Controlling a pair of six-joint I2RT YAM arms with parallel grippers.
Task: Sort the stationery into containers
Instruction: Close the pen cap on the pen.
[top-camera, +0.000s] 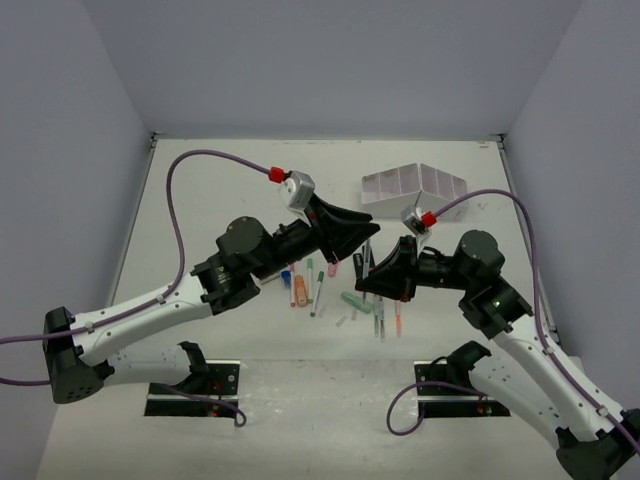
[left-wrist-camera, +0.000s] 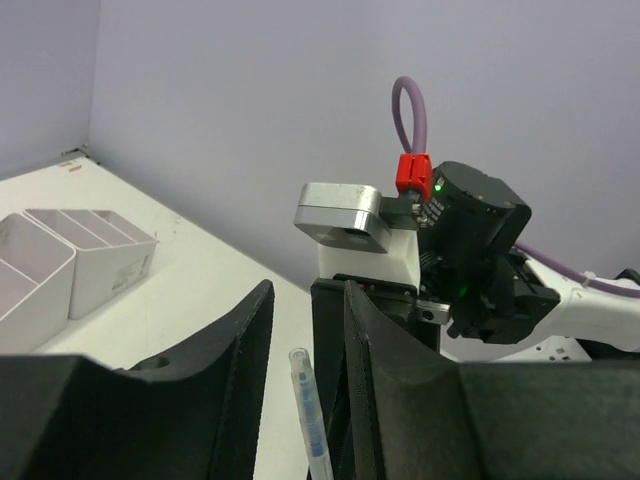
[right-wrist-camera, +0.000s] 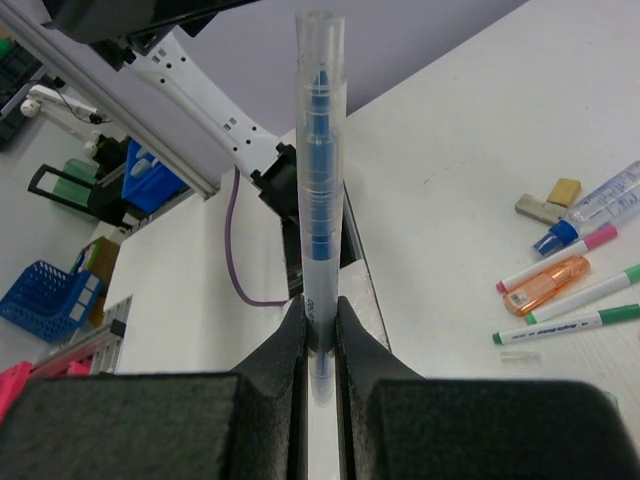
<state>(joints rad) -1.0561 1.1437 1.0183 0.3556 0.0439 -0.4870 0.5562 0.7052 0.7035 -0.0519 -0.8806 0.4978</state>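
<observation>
While the right gripper (right-wrist-camera: 320, 335) is clamping a clear blue pen (right-wrist-camera: 320, 160) mid-air, the left gripper (left-wrist-camera: 308, 300) is straddling its tip with fingers apart, seemingly a handover needing the left to back clear before carrying toward the white organizer (top-camera: 415, 183) at one o'clock.

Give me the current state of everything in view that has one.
left gripper, open, jaws either side of blue pen, not clamping
right gripper, shut on blue pen
blue pen, held at one end by right gripper
white organizer, standing, nothing seen inside
orange highlighter, lying loose on table
green-capped pen, capped, lying on table
</observation>
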